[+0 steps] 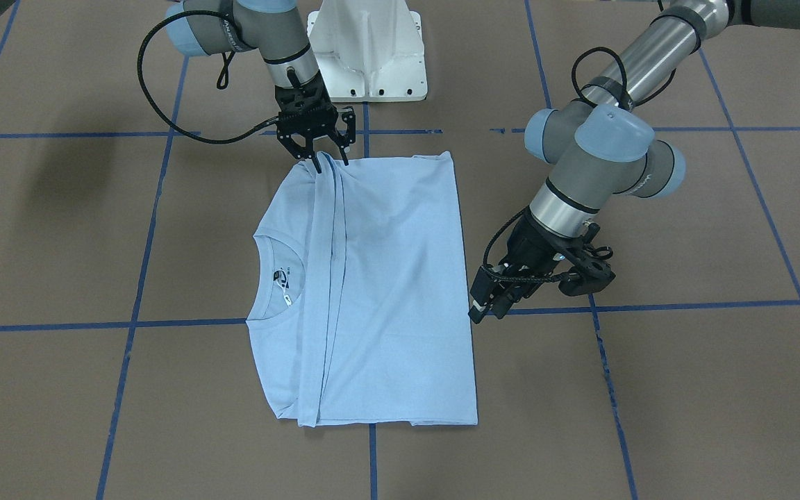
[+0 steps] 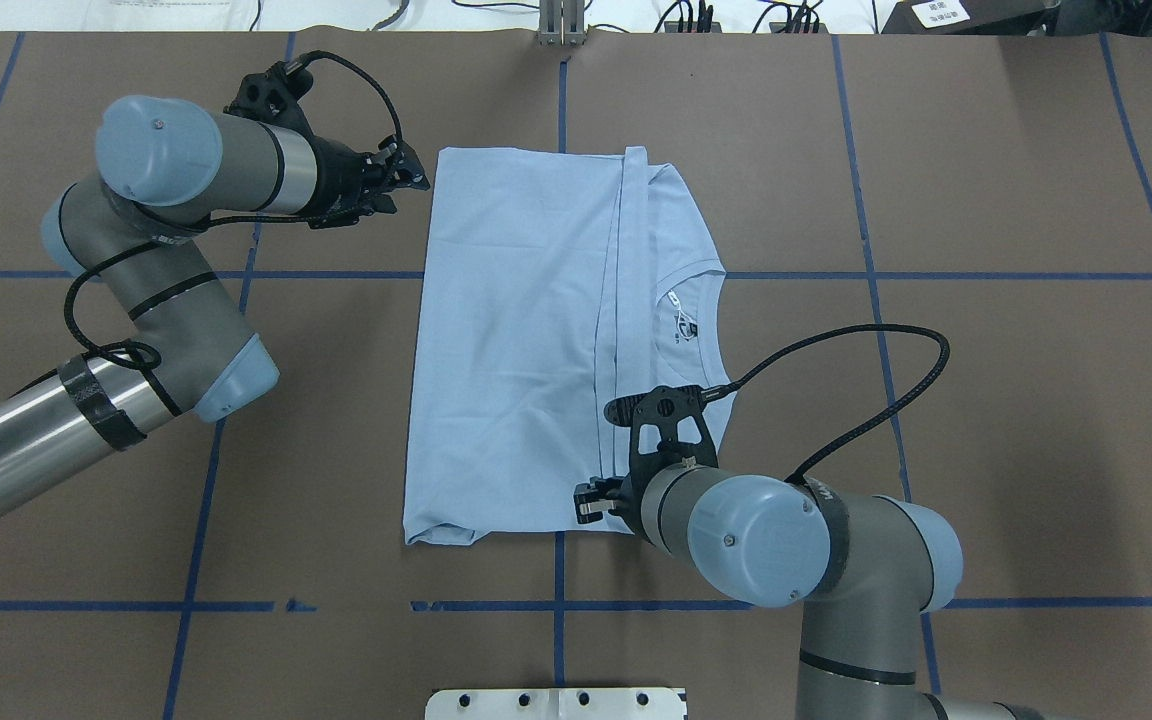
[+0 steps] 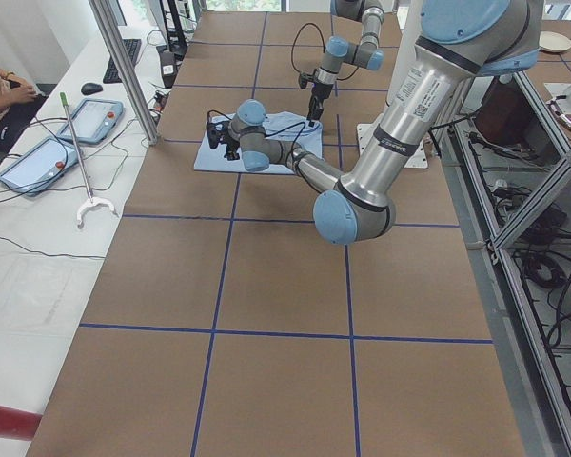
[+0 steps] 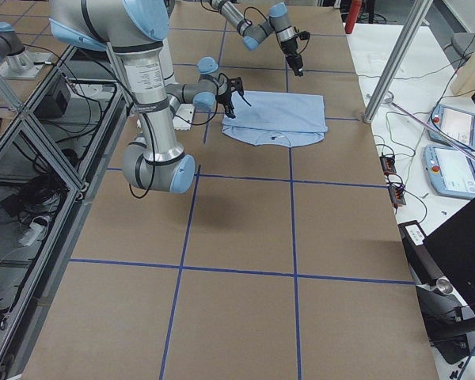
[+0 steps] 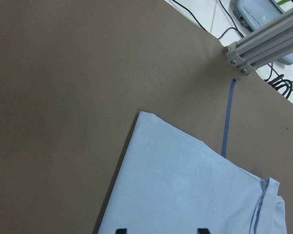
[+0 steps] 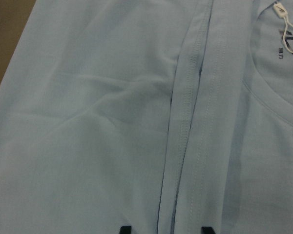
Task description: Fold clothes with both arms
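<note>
Blue cloth lies flat at the middle of the brown bench (image 1: 685, 389): the T-shirt (image 1: 400, 292), already folded over on itself, with its collar (image 1: 271, 278) toward the left of the front-facing view. At upper left, the right end effector (image 1: 331, 164) stands at the shirt's top edge. Its jaws are apart astride the doubled band of cloth (image 1: 323, 264) and hold nothing. At right, the left end effector (image 1: 489, 311) hangs just beside the shirt's right edge, also spread and empty. The risk, as I judge it, is that the right one pinches only the band's top layer while the left closes on bare bench. One side would then rise alone, and the fold would skew or drag open.
</note>
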Robot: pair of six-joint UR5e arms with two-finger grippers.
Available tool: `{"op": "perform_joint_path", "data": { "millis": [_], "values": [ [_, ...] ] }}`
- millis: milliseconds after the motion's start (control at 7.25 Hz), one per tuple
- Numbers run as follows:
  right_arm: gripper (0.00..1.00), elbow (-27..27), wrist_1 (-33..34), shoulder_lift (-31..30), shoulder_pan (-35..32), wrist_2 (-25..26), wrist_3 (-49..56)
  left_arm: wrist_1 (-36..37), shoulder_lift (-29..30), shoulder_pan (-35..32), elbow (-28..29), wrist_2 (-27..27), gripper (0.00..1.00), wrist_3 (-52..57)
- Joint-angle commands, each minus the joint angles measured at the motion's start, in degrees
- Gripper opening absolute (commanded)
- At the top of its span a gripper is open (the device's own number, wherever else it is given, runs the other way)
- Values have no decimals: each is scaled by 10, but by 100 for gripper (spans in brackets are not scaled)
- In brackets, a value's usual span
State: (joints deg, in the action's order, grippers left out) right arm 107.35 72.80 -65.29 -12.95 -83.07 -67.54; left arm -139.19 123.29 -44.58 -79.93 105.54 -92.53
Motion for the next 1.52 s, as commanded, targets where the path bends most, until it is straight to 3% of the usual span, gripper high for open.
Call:
{"op": "perform_joint_path", "data": {
  "millis": [0,276,414,690,828,1379],
  "values": [
    [50,-1,1,-3,16,20,59,0,-1,0,0,-1,57,0],
    [50,-1,1,-7,19,20,72,-4,-1,0,4,-1,57,0],
    [43,-1,1,-7,21,21,73,-6,-2,1,4,-2,57,0],
    [8,-1,-1,-12,21,22,81,-5,-2,0,2,-2,57,0],
    [0,0,-2,-12,20,22,88,-5,-2,0,1,-3,57,0],
    [0,36,-7,-60,13,19,89,-4,-2,0,0,-3,58,-1]
  ]
}}
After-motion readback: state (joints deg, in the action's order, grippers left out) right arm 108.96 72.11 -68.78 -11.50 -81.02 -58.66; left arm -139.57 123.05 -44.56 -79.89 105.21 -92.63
